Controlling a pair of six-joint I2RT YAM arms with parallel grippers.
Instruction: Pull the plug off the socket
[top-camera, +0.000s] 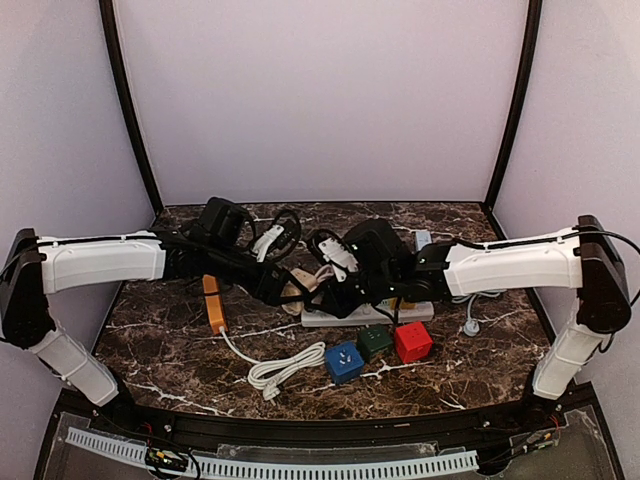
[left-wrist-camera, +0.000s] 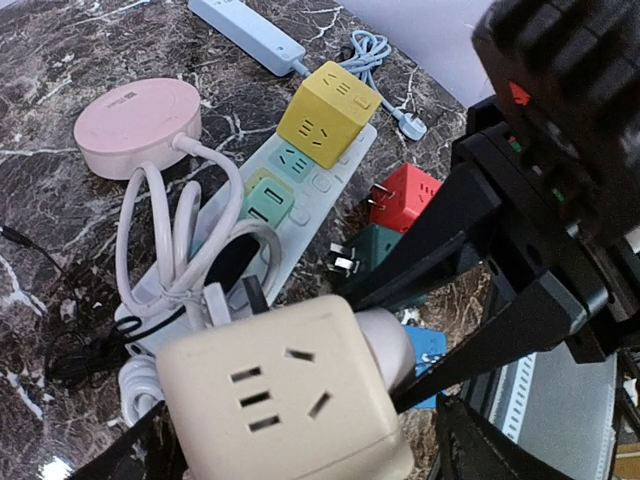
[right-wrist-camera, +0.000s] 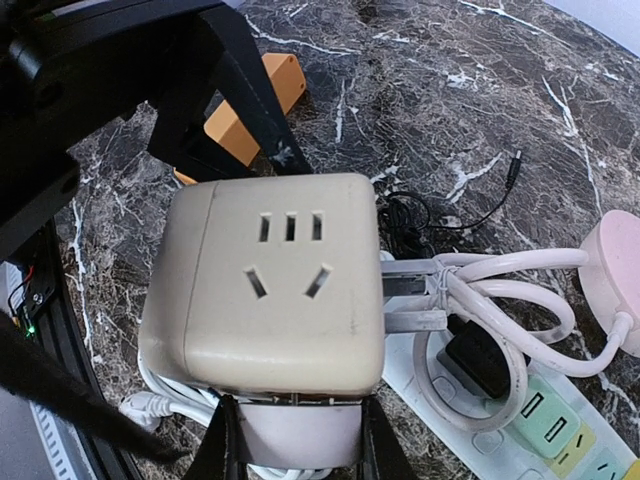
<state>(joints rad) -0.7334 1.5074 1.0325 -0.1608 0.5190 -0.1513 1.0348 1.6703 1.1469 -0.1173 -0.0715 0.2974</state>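
Note:
A beige cube socket (left-wrist-camera: 285, 400) hangs above the table between both grippers; it also shows in the right wrist view (right-wrist-camera: 275, 280) and the top view (top-camera: 293, 290). My left gripper (left-wrist-camera: 300, 445) is shut on the cube's sides. A white plug (right-wrist-camera: 297, 432) sits in the cube's side face towards my right gripper with a thin gap at the joint. My right gripper (right-wrist-camera: 297, 445) is shut on this plug, one black finger on each side. The plug also shows in the left wrist view (left-wrist-camera: 388, 345), pinched by the right fingers (left-wrist-camera: 450, 260).
A white power strip (top-camera: 365, 312) lies below, with a yellow cube (left-wrist-camera: 328, 112) and a black plug (right-wrist-camera: 480, 355) in it. A pink round socket (left-wrist-camera: 138, 125), red (top-camera: 412, 341), green (top-camera: 375, 340) and blue (top-camera: 343, 361) cubes, an orange strip (top-camera: 213, 303) and a coiled white cable (top-camera: 285, 370) lie around.

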